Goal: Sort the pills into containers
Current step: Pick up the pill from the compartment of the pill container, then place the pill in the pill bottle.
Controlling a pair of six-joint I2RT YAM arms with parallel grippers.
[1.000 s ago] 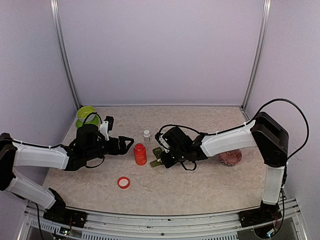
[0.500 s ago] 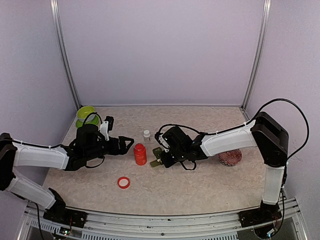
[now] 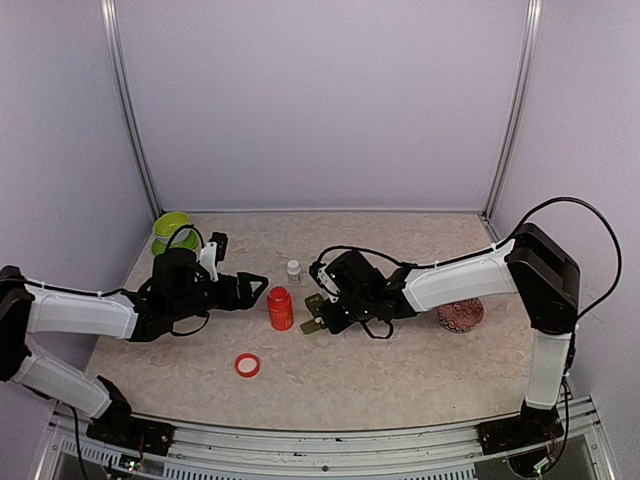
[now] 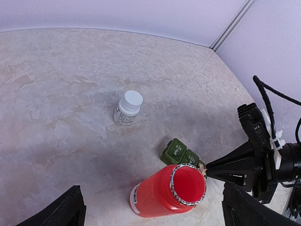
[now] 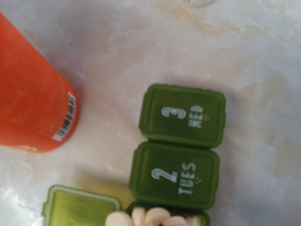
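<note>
- R gripper (image 4: 208,168): jaws pressed together, tips at the near end of the containers (image 5: 175,174). Whether a pill sits between the tips: cannot tell.
- L gripper (image 3: 262,289): jaws spread wide, nothing between them. It hovers on the far side of the red bottle (image 4: 164,195) from the boxes.
- Containers, pos.: row of three joined green boxes on the table (image 3: 400,370), approx. mid-table, just beside the red bottle, not touching it.
- Box status, R wrist view: "3 WED" and "2 TUES" have lids down. The third box, at the gripper end, has its lid (image 5: 80,207) flipped out toward the bottle side, w/ white pills (image 5: 150,217) inside.
- Key relation: the long axis of the row runs straight away from the R gripper. Open box is nearest the tips, TUES next, WED farthest.
- Arm choice: R arm is nearer, right at the row. L arm has the uncapped bottle between it and the boxes.
- Probable next move (judgement): R gripper works outward along the row axis, e.g. to the TUES lid, w/ little sideways travel.
- Risk (judgement): the bottle stands open, close on one side. Sideways drift could tip it.
- Other items: small white bottle (image 4: 128,108), cap on, beyond the row and apart from it. Red cap (image 3: 247,365) lies loose toward the front edge.
</note>
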